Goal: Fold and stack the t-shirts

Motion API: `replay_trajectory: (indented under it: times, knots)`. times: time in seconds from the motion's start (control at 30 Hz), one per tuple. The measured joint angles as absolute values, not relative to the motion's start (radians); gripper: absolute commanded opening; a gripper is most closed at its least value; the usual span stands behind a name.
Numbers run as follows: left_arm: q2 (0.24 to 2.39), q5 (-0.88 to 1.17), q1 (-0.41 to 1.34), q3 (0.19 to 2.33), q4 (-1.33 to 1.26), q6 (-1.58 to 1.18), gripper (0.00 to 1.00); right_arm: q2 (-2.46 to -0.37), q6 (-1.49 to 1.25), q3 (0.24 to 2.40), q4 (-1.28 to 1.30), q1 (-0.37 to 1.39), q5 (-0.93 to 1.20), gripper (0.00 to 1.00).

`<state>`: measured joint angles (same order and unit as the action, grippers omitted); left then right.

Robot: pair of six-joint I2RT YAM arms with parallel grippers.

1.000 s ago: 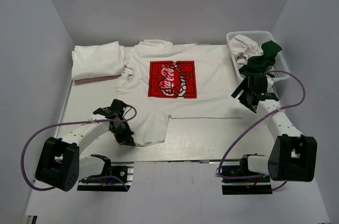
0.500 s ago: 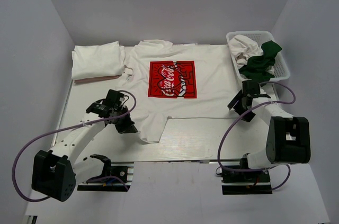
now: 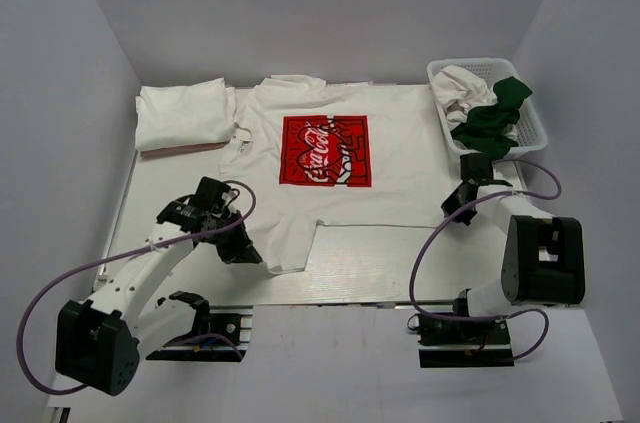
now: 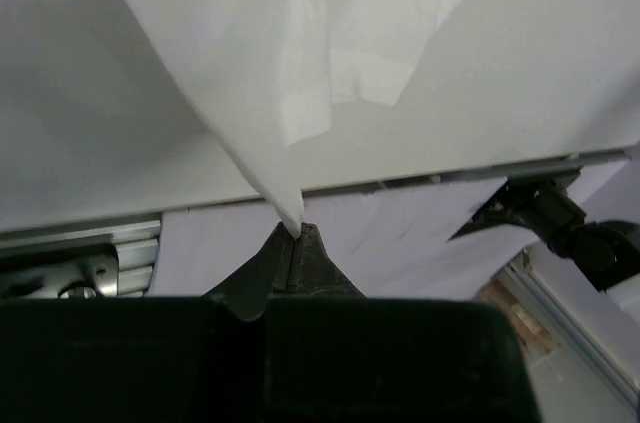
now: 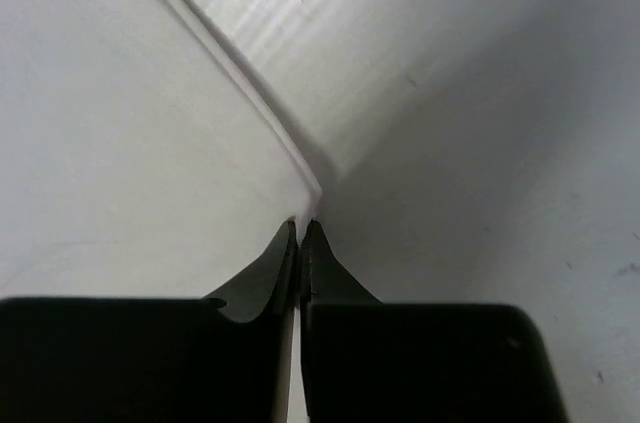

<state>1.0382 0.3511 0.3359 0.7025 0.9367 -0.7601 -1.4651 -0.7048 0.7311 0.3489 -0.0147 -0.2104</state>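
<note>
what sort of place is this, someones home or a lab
Probably a robot lab cell, not a home: bare white walls box in a white table, a left arm and right arm are bolted at its near edge, with a shirt spread between them.

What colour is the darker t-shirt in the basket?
Dark green t-shirt; top external view shows it best.

Left of the flat white cloth t-shirt with the red square print (image 3: 325, 148), only a thin pinkish edge (image 3: 185, 149) shows beneath the folded white cloth pile (image 3: 185, 115), the rest hidden.
</note>
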Motion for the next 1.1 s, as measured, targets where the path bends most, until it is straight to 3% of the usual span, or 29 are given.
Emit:
replay_trajectory:
  times: [0.37,0.7,1.1]
  knots:
    - [0.891,0.466,0.336,0.683,1.152,-0.820,0.00,-1.308,-0.717,0.664,0.605,-0.013,-0.224,0.00]
    - [1.221,0.419,0.326,1.082,0.958,-0.721,0.00,-1.308,-0.630,0.776,0.623,-0.007,-0.178,0.00]
    - [1.443,0.106,0.310,1.296,0.758,-0.688,0.00,-1.440,-0.587,1.055,0.564,-0.004,-0.185,0.00]
